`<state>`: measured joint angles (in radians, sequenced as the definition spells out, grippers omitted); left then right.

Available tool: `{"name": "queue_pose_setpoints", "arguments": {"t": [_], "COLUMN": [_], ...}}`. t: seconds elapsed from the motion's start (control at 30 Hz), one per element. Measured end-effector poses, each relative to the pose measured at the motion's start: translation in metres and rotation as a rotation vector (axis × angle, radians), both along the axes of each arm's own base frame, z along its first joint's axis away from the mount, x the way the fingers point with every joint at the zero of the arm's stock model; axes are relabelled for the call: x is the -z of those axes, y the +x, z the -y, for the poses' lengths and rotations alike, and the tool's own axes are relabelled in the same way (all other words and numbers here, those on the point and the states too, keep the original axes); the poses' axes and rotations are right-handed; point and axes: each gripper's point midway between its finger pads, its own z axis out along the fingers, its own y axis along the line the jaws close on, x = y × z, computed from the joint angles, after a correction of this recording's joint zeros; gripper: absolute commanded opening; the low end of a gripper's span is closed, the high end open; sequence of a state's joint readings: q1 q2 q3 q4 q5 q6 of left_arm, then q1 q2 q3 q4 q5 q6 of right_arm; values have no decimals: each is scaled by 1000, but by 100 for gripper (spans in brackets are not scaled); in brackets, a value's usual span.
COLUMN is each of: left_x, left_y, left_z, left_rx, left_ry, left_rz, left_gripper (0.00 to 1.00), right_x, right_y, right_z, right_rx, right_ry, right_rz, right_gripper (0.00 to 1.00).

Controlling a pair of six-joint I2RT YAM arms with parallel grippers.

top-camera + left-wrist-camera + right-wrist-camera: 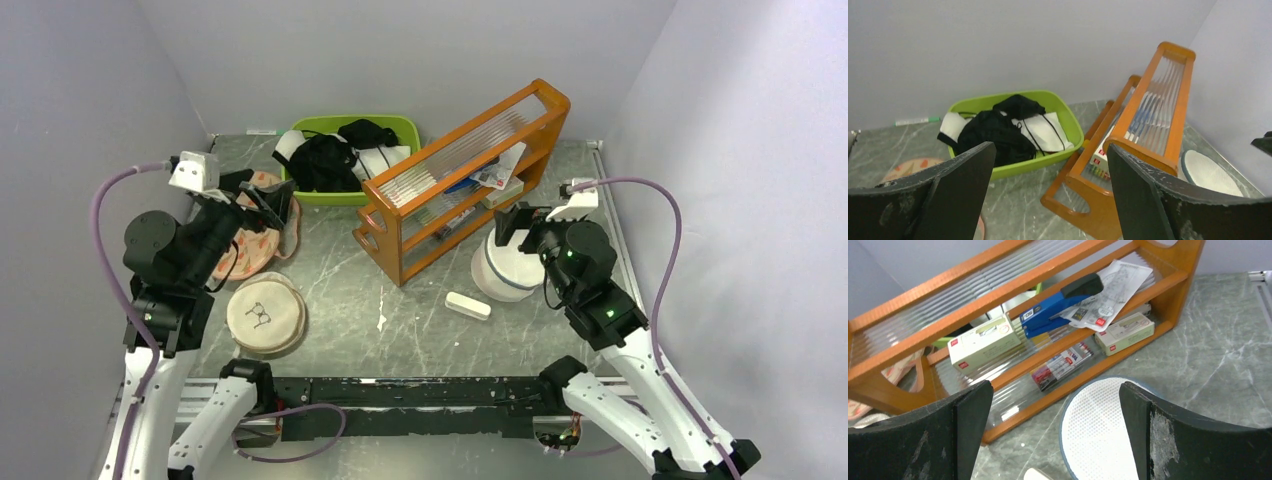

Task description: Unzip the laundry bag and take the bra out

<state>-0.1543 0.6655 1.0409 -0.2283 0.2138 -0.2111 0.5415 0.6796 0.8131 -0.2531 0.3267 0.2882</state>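
Left tool (268,203) gapes wide and empty, poised above the far end of the laundry bag (258,248) by the surface's left edge. Right tool (508,226) is spread too, holding nothing. No bra showing, presumably zipped inside. Smart play: find the zipper pull, pinch it squarely, then follow the rim.

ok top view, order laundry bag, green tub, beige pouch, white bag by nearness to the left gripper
1. laundry bag, directly beneath the left gripper
2. green tub, just beyond it
3. beige pouch, toward the near edge
4. white bag, far right
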Motion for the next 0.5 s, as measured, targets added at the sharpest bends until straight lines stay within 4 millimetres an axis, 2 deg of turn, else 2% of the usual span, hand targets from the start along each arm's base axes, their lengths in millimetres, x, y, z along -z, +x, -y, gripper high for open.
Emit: {"name": "queue_pose_setpoints", "arguments": {"t": [0.33,0.5], "left_x": [59,100], "left_y": [31,46], "left_z": [-7,-11], "left_rx": [-78,-123], "left_ry": [-7,8], "left_rz": [-253,-412], "left_gripper": [94,94], "right_x": [-30,-32], "right_y": [9,10], "right_z": [11,7], "right_rx": [37,7], "right_ry": [37,44], "right_rz": [6,-9], "right_gripper": [100,100]}}
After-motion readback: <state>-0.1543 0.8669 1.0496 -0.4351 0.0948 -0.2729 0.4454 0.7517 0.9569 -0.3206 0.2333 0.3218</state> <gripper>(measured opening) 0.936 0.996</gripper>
